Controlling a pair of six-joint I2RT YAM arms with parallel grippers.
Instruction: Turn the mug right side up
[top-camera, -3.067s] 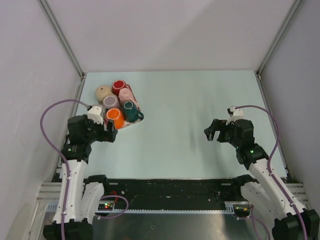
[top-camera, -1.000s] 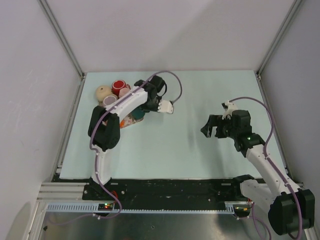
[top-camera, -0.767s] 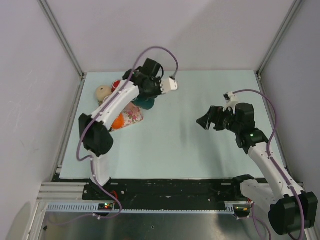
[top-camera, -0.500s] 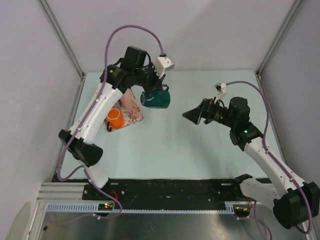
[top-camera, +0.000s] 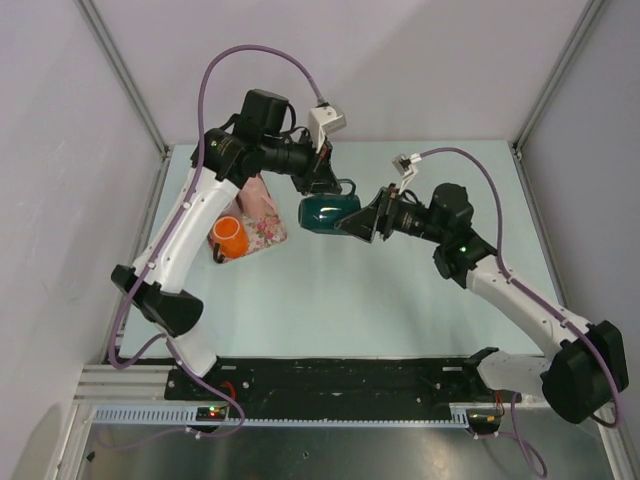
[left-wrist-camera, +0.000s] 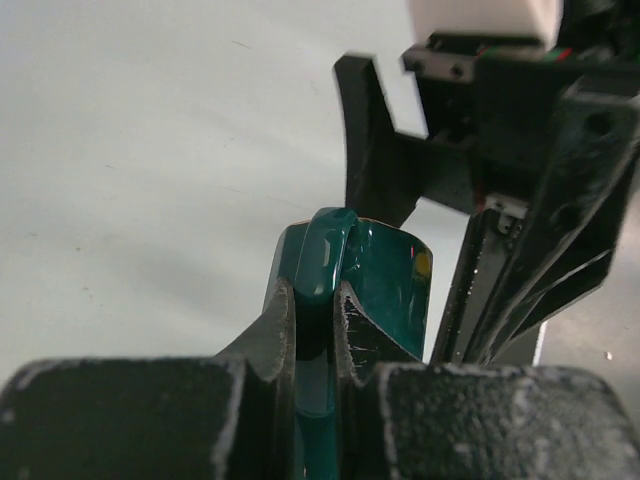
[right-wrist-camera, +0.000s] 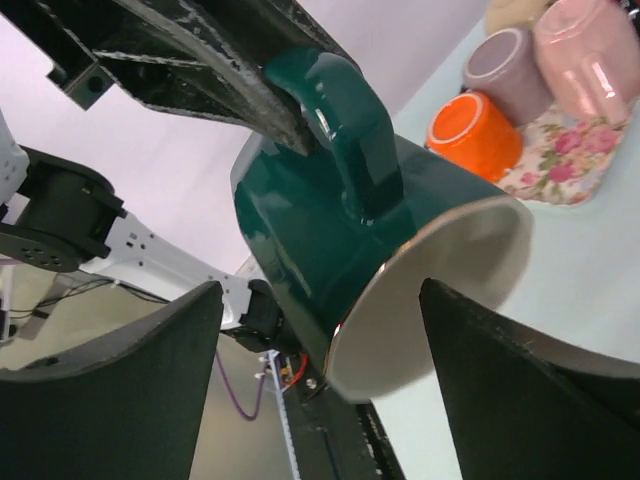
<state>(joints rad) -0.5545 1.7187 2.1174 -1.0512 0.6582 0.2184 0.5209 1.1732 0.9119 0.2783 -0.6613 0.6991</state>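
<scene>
A dark green mug (top-camera: 325, 212) with a white inside hangs in the air on its side, its mouth turned to the right. My left gripper (top-camera: 333, 187) is shut on the mug's handle (left-wrist-camera: 330, 250), which sits pinched between the two fingers in the left wrist view. My right gripper (top-camera: 360, 222) stands open at the mug's mouth. In the right wrist view the mug (right-wrist-camera: 330, 230) fills the gap. One right finger is beside the outer wall, the other in front of the white opening (right-wrist-camera: 440, 290). I see no contact.
On a floral cloth (top-camera: 266, 230) at the back left of the pale table (top-camera: 420, 300) stand an orange mug (top-camera: 228, 236) and a pink mug (top-camera: 256, 194). A mauve mug (right-wrist-camera: 505, 65) shows beside them in the right wrist view.
The left arm has carried the green mug rightwards, away from the cloth. The right arm has reached left, bringing its fingers around the mug's mouth.
</scene>
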